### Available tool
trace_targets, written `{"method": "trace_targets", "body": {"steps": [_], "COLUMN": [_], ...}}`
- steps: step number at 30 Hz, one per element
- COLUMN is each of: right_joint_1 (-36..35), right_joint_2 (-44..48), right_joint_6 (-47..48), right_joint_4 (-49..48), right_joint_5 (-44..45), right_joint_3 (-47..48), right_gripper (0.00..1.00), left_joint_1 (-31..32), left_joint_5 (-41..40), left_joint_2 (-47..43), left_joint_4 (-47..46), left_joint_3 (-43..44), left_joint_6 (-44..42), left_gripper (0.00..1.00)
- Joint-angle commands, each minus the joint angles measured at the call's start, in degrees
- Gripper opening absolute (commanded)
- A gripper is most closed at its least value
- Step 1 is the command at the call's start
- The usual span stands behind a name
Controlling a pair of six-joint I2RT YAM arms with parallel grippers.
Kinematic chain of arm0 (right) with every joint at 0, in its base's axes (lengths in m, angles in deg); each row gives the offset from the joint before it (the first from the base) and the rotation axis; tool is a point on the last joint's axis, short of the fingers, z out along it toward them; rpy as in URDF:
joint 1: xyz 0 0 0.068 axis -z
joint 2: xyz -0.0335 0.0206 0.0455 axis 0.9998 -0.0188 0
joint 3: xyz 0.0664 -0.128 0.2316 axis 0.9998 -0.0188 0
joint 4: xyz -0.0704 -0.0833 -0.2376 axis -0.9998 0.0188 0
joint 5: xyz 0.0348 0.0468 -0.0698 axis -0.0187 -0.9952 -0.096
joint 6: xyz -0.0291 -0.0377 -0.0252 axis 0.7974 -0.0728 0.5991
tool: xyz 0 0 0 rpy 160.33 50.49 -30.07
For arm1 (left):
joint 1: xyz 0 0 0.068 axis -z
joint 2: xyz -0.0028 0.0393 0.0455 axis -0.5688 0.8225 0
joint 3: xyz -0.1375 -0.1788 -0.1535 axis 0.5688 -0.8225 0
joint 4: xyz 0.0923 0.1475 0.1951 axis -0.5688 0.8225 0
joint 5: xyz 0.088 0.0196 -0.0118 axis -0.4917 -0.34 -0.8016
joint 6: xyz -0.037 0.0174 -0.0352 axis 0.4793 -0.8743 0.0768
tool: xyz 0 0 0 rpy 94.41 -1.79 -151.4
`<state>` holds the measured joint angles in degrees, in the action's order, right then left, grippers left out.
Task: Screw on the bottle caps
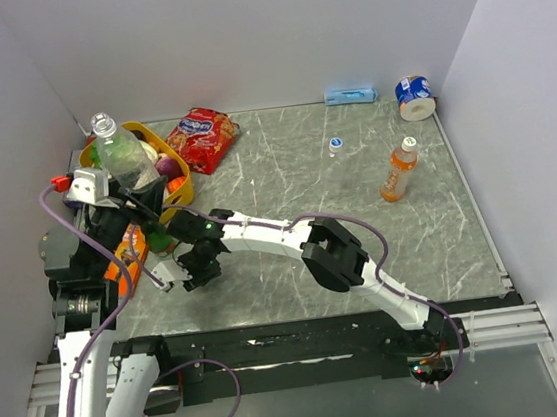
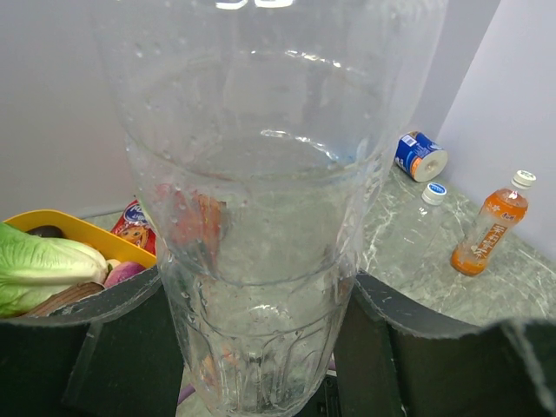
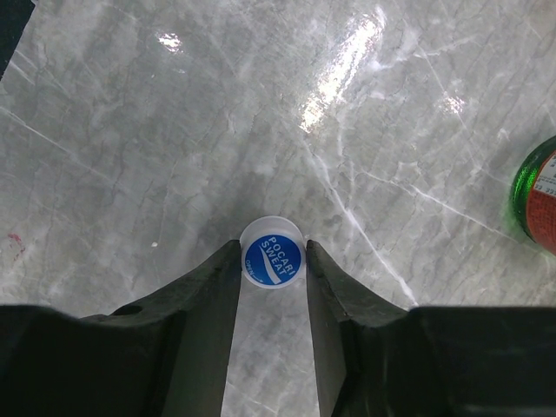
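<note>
My left gripper (image 1: 108, 193) is shut on a colourless see-through bottle (image 1: 121, 154) and holds it upright at the far left, its neck open. In the left wrist view this bottle (image 2: 261, 217) fills the frame between my fingers (image 2: 408, 343). My right gripper (image 1: 188, 277) reaches to the near left, and in the right wrist view both its fingertips touch a blue bottle cap (image 3: 272, 253) lying on the table. A second blue cap (image 1: 336, 144) sits on a clear bottle at the back centre. The orange drink bottle (image 1: 398, 172) stands at the right with a whitish cap (image 1: 409, 142) on its neck.
A yellow basket (image 1: 174, 160) of vegetables stands behind the held bottle. A red snack bag (image 1: 202, 137), a blue packet (image 1: 350, 95) and a blue-and-white paper towel roll (image 1: 415, 97) lie along the back. A dark green bottle (image 3: 534, 195) stands close to my right gripper.
</note>
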<state>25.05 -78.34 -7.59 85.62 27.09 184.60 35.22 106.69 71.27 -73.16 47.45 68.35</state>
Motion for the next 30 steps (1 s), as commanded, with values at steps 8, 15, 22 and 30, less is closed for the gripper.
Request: {"method": "trace_targets", "body": {"steps": [8,15,22,30], "right_joint_1": [0.0,0.0,0.2,0.8], "right_joint_2": [-0.6,-0.9,-0.4,-1.1], "right_joint_6": [-1.0,-1.6,-1.9,-2.2], "right_joint_4": [0.6,0.3,0.3,2.7], "right_joint_5": [0.9,0.9,1.5,0.5], "right_joint_3": [-0.7,-0.5,-2.3,-0.9], "right_gripper": [0.43,0.41,0.44,0.32], "left_joint_1": [-0.3,-0.4,-0.4,-0.4], "left_joint_5": [0.7,0.8,1.3,2.6], "left_joint_2": [-0.3,0.0,0.5,1.3], "left_joint_4": [-1.8,-2.4,-4.2,-5.0], "left_joint_3": [-0.5,-1.1,-2.0,-1.8], "left_joint_6": [1.3,1.6,2.3,2.5], "left_gripper": [0.02,0.02,0.03,0.04]}}
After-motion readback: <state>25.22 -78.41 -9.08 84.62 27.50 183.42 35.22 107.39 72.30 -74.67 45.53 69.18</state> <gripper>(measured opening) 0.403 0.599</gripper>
